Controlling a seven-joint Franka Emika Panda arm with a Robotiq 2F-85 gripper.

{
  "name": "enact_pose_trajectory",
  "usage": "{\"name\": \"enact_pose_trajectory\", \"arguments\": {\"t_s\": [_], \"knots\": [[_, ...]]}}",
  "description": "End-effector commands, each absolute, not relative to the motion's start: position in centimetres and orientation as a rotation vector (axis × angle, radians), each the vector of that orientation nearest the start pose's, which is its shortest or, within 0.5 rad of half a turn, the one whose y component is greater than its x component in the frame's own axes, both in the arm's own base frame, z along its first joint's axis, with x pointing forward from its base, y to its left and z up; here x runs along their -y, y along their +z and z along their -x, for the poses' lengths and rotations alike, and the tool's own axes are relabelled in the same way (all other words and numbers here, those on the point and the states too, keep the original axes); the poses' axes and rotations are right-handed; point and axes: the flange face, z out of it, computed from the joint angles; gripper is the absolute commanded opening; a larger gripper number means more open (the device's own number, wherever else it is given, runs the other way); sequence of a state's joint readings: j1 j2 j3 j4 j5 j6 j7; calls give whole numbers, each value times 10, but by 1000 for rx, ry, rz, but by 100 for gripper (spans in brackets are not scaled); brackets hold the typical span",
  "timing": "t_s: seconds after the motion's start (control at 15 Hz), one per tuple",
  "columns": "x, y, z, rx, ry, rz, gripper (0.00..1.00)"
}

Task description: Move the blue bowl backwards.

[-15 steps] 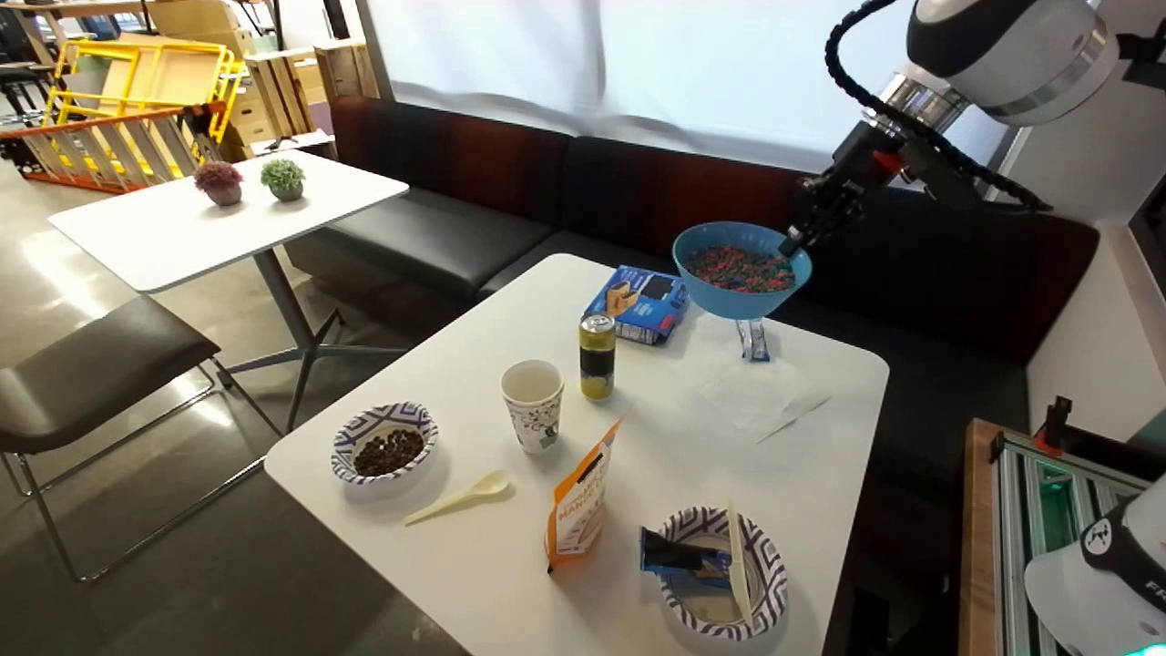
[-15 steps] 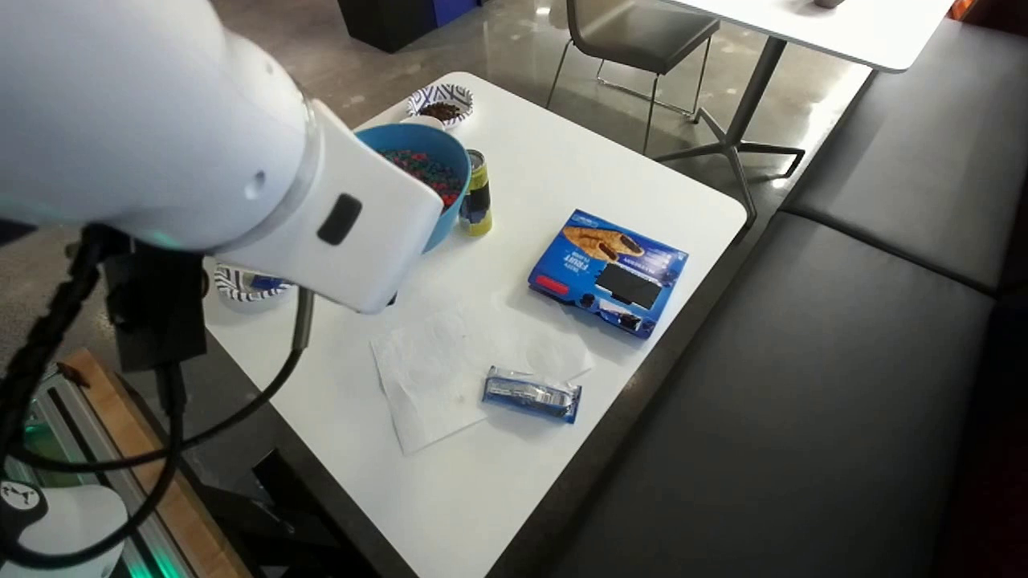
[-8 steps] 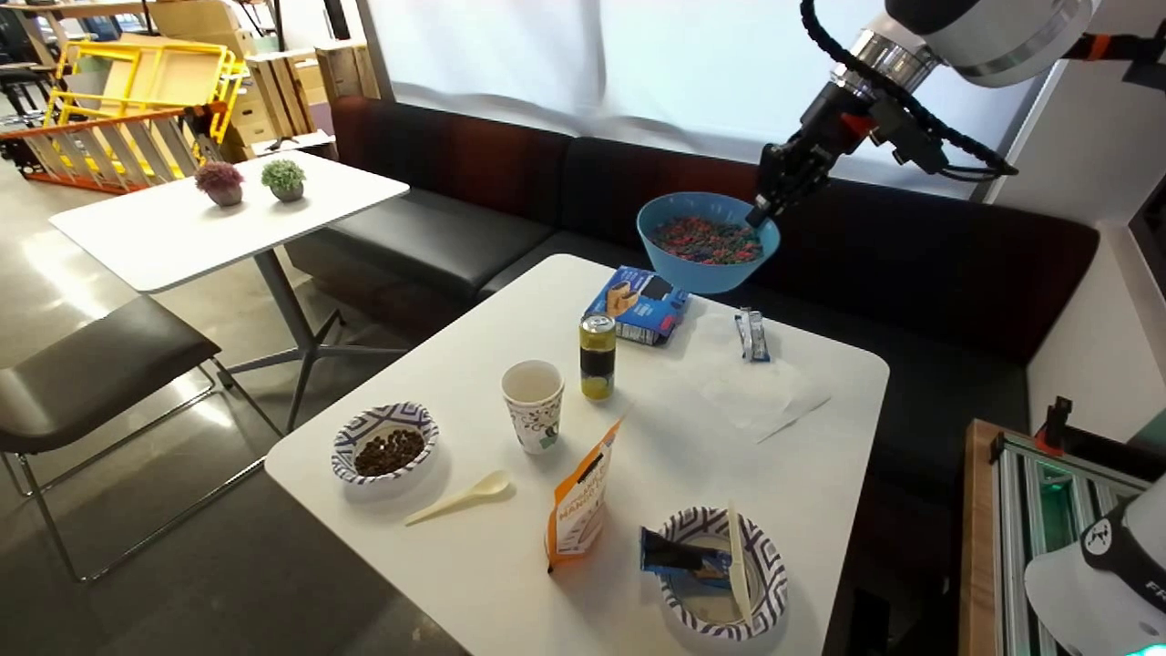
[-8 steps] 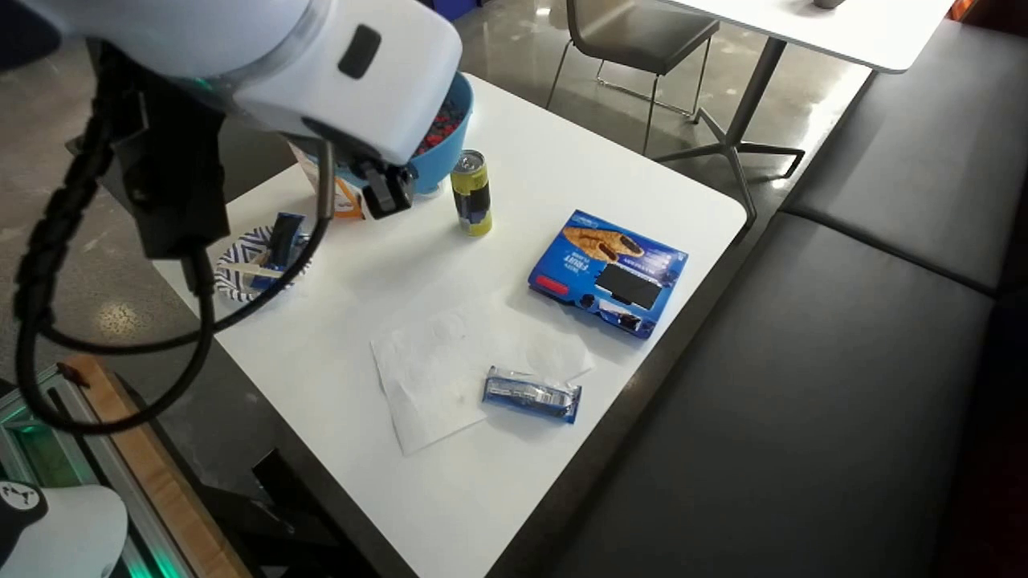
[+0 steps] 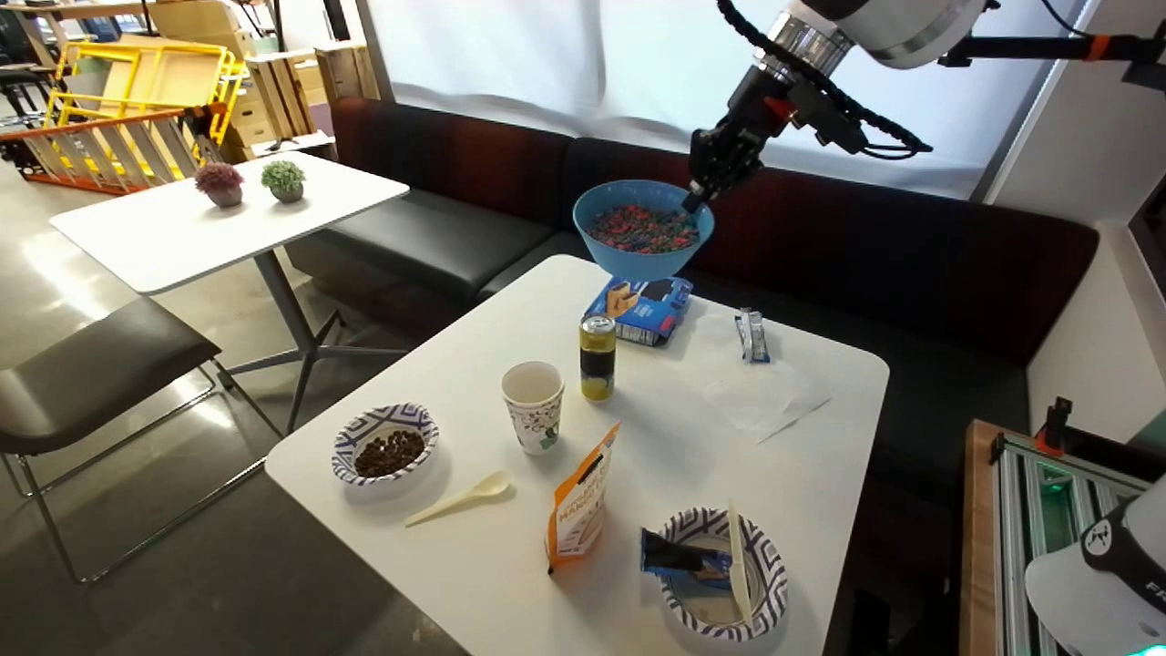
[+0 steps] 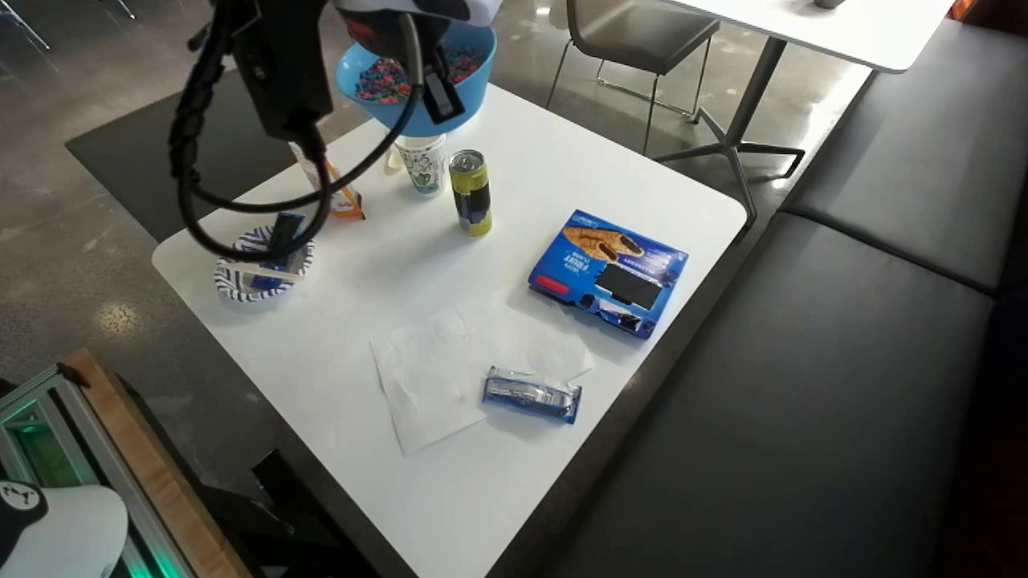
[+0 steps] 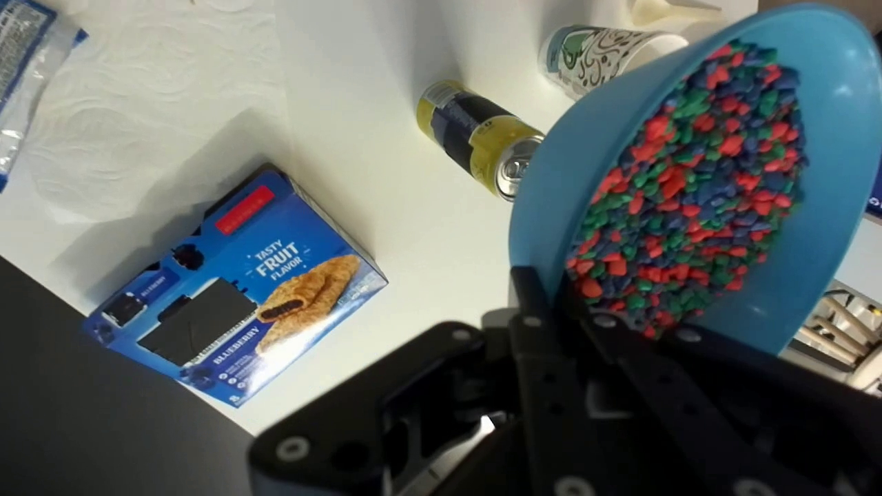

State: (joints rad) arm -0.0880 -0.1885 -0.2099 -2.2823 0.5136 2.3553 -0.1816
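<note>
Arm (image 5: 897, 27) slants down, gripper (image 7: 555, 295) clenched on the bowl (image 7: 575, 169) above the table (image 5: 510, 328), bowl's wall between inner and outer fingers (image 7: 529, 303)

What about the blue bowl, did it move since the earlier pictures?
Yes. In an exterior view, the blue bowl moved left and slightly up in the picture: earlier mostly right of the blue box, it now appears above it.
</note>
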Motion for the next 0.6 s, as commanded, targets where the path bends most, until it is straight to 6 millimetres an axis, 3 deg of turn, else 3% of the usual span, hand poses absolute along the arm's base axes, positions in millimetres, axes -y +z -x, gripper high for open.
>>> {"name": "enact_pose_trajectory", "arguments": {"t_s": [0.0,0.33,0.4,0.47,0.53], "knots": [[142,475,-532,-591,-486,2631,1],[137,472,-573,-605,-479,2591,1],[136,472,-577,-623,-480,2558,1],[138,453,-562,-593,-481,2640,5],[137,452,-569,-600,-481,2624,5]]}}
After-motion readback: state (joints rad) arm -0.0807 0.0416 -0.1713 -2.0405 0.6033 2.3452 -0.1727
